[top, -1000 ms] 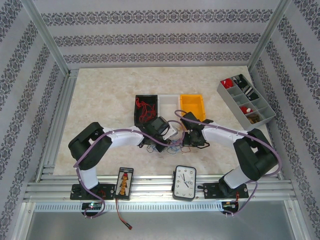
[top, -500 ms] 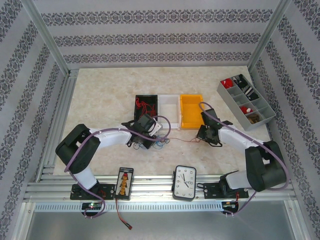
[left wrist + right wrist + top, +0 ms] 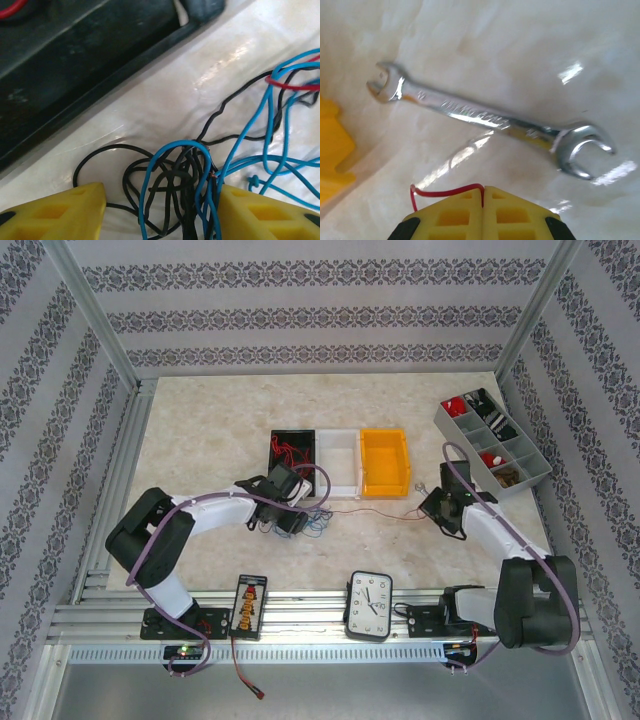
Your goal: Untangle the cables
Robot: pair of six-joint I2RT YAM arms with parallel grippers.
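Observation:
The cables (image 3: 316,523) lie as a small blue and black bunch on the table in front of the black bin (image 3: 277,443). My left gripper (image 3: 296,520) stands open over the bunch. In the left wrist view its yellow fingers (image 3: 75,205) are well apart, with blue and black loops (image 3: 185,170) lying loose between them; the left gripper (image 3: 161,200) clamps nothing. A thin red cable (image 3: 375,511) runs slack from the bunch rightwards to my right gripper (image 3: 428,507). In the right wrist view the right gripper (image 3: 483,191) is shut on this red cable (image 3: 445,192).
A steel wrench (image 3: 485,117) lies on the table just ahead of the right gripper. Black, white (image 3: 338,432) and orange (image 3: 385,435) bins sit in a row mid-table. A grey compartment box (image 3: 446,423) stands at the right. A clock (image 3: 368,605) and a black device (image 3: 249,605) rest on the near rail.
The left gripper has opened over the bunch. The right arm has moved right with the red cable pinched, drawing it out into a long slack line.

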